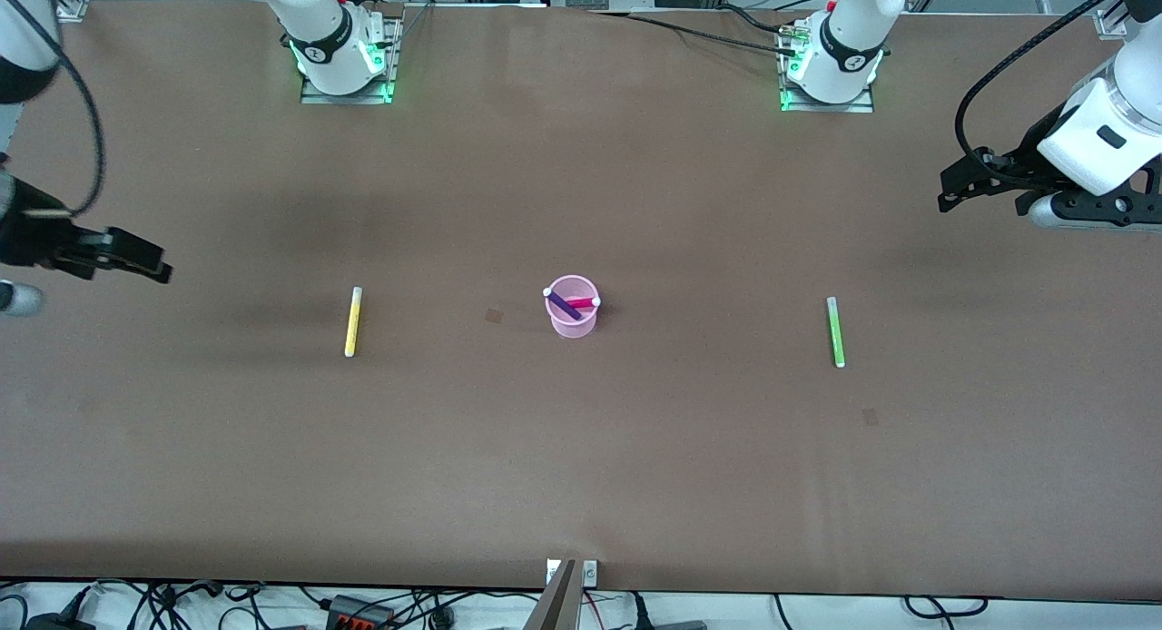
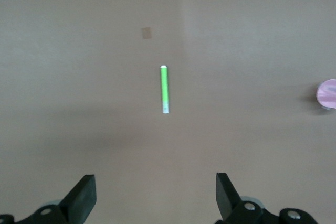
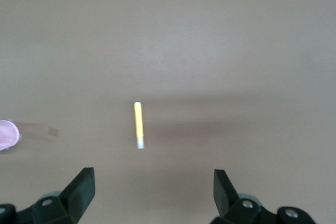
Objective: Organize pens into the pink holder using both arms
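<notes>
The pink holder (image 1: 572,310) is seen upright near the middle of the brown table (image 1: 581,467), with the magenta pen (image 1: 581,302) and the purple pen (image 1: 562,305) leaning inside it, their whitish tips at the rim. The yellow pen (image 1: 352,321) is laid flat toward the right arm's end of the table, and the light green pen (image 1: 835,331) toward the left arm's end, both well apart from the holder. The left gripper (image 1: 949,190) is held above the table's edge at its own end, fingers spread and empty. The right gripper (image 1: 145,258), somewhat blurred, is held likewise at its end, pointing straight down; its fingers (image 3: 81,190) are spread wide, nothing between them.
</notes>
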{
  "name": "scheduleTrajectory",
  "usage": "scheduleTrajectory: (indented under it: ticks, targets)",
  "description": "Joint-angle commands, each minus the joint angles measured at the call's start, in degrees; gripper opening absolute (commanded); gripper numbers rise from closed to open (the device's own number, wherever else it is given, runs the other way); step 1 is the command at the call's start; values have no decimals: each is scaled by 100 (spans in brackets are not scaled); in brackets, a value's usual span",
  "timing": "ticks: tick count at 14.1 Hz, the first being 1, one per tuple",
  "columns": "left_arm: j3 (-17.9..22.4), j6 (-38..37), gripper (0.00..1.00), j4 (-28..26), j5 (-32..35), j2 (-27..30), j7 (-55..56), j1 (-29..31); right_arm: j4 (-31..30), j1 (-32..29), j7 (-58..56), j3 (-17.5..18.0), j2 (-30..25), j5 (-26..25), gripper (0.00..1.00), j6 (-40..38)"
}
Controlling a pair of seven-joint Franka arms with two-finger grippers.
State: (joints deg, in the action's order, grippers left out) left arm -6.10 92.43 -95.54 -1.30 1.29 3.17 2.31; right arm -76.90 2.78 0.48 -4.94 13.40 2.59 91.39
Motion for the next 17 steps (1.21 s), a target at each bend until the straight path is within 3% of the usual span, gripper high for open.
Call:
scheduleTrajectory:
  ticks: [1, 3, 11, 17]
  targets:
    - [-32, -208, 100, 150, 218, -32, -18, 7, -158, -287, -109, 432, -188, -294, 100, -103]
    - [-41, -208, 100, 150, 218, -32, -44, -2, -359, -339, -293, 406, -293, -268, 100, -60]
    - [-41, -234, 100, 150, 210, -15, -44, -2, -2134, -287, -118, 468, -1567, -391, 100, 476]
    - [-41, -287, 100, 211, 166, -32, -35, -28, -2031, -269, -206, 468, -1428, -347, 100, 468]
